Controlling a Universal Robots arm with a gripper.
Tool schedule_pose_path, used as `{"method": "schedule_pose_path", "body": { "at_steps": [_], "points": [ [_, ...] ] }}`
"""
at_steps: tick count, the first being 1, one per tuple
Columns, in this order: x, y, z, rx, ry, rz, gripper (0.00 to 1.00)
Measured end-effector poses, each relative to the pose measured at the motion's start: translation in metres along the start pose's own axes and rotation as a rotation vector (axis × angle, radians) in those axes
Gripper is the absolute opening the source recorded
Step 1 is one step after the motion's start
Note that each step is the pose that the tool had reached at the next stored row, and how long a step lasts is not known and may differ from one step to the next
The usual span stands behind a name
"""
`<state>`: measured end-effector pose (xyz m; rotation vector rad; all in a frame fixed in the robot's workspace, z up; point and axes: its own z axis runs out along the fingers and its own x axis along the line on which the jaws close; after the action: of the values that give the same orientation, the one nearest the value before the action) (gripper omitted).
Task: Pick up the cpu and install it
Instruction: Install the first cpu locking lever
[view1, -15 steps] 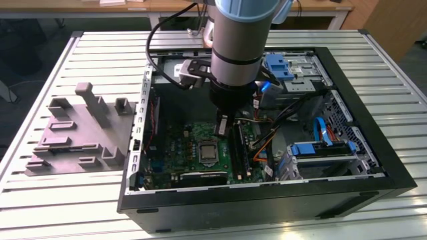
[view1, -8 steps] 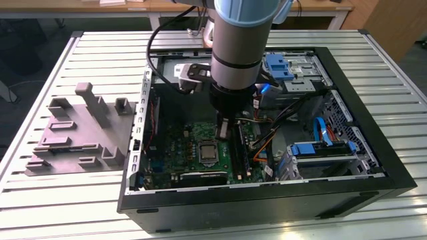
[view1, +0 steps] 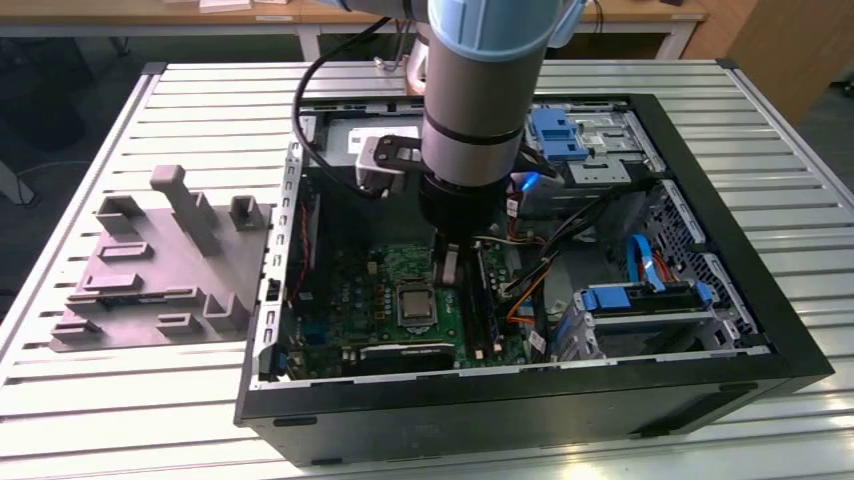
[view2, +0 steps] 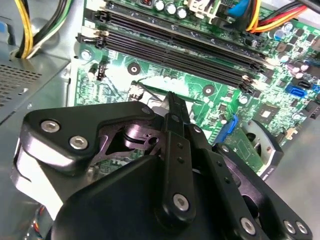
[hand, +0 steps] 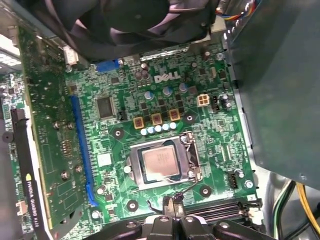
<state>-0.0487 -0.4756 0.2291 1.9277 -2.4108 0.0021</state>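
Hovering inside the open computer case (view1: 534, 410), the gripper (view1: 449, 268) hung just above the green motherboard (view1: 360, 290), a little above the centre of the exterior view. In the second wrist view its black fingers (view2: 176, 145) ran together to one narrow tip, so the gripper (view2: 172, 100) looked closed, with nothing between the fingers. The cpu (view1: 416, 303) was not in its hold. It lay flat in the silver-framed socket (view1: 416, 285) just below the centre of the exterior view. In the first wrist view the cpu (hand: 160, 164) showed its dull metal top squarely inside the socket frame (hand: 191, 150), with the gripper (hand: 172, 206) close beside the frame but apart from the chip. By that lie, the pick and the placing seemed done, and the work stood at the seating end of the install. Whether the socket's retaining frame was latched could not be told. The grey fixture (view1: 147, 270) with upright blocks stood on the slatted table (view1: 134, 420) at the left of the exterior view, well apart from the case. Any further move here would have called for a slow, straight path. The closed tip sat near the socket and the memory slots (view2: 175, 47), and a sideways nudge could have shifted the chip or scraped the board.
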Motion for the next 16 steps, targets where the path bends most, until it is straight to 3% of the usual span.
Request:
{"method": "schedule_pose_path", "body": {
  "at_steps": [9,13,16],
  "points": [
    [0.0018,-0.0004,0.0002,0.0003,0.0002,-0.004,0.11],
    [0.0025,-0.0004,0.0011,0.0021,0.0018,-0.047,0.11],
    [0.0055,-0.0001,0.0016,0.0025,0.0021,-0.053,0.11]
  ]
}}
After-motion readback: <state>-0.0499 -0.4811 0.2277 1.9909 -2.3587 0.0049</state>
